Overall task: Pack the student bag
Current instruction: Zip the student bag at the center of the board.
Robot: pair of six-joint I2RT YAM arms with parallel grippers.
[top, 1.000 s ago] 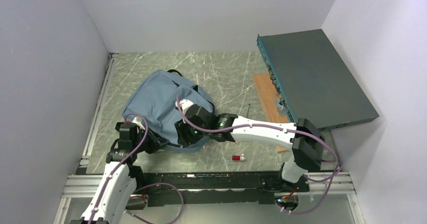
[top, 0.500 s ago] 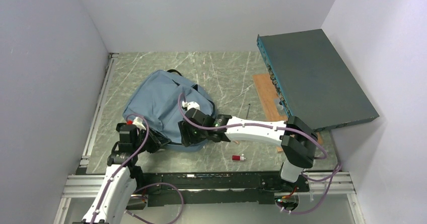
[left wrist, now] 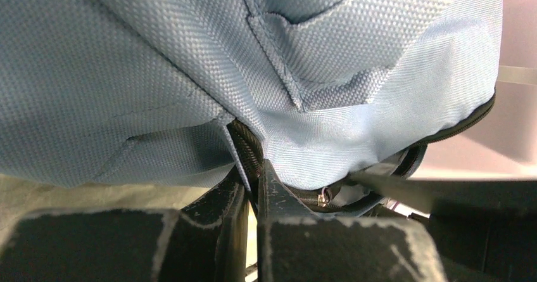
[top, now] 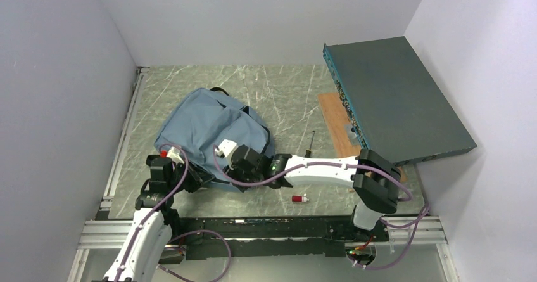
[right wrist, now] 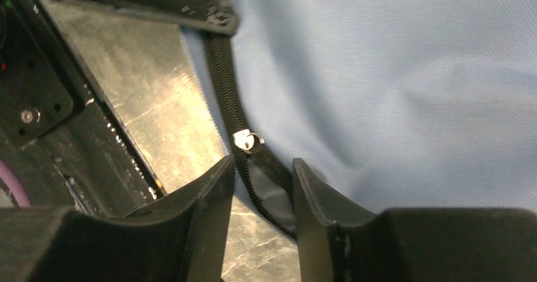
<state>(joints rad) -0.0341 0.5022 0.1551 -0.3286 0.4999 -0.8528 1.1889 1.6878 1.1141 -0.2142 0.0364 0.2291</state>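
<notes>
Student bag (top: pixel 206 123): soft dusty-blue fabric, lying flat on the left half of the marbled table (top: pixel 285 89), its black top loop (top: pixel 218 90) at the far end and its lower edge toward the arm bases. From the operator's station I read both arms as meeting at that near edge.

Left gripper (left wrist: pixel 253 168): clenched on the bag. In its wrist view I see the two fingers nearly together, with the blue cloth and the black zipper (left wrist: pixel 244 144) pinched between their tips, and the fabric bunched into folds just above them.

Right gripper (right wrist: pixel 263 165): reaching across from the right side to the same edge. Its jaws stand apart, astride the zipper tape, with the silver slider (right wrist: pixel 244 139) just beyond the tips. I see the tape in the gap, but I cannot tell whether either finger presses on it, so I count this hand as released. In the overhead view the two grippers are close beside each other.

Surroundings: a small red-and-white item (top: pixel 299 198) lies on the table near the front rail, just under the right forearm. A thin dark tool (top: pixel 311 144) lies right of the bag. Farther right, a wooden board (top: pixel 335 125) lies flat, and a dark teal flat box (top: pixel 396 98) leans tilted against the right wall, well apart from the bag.
</notes>
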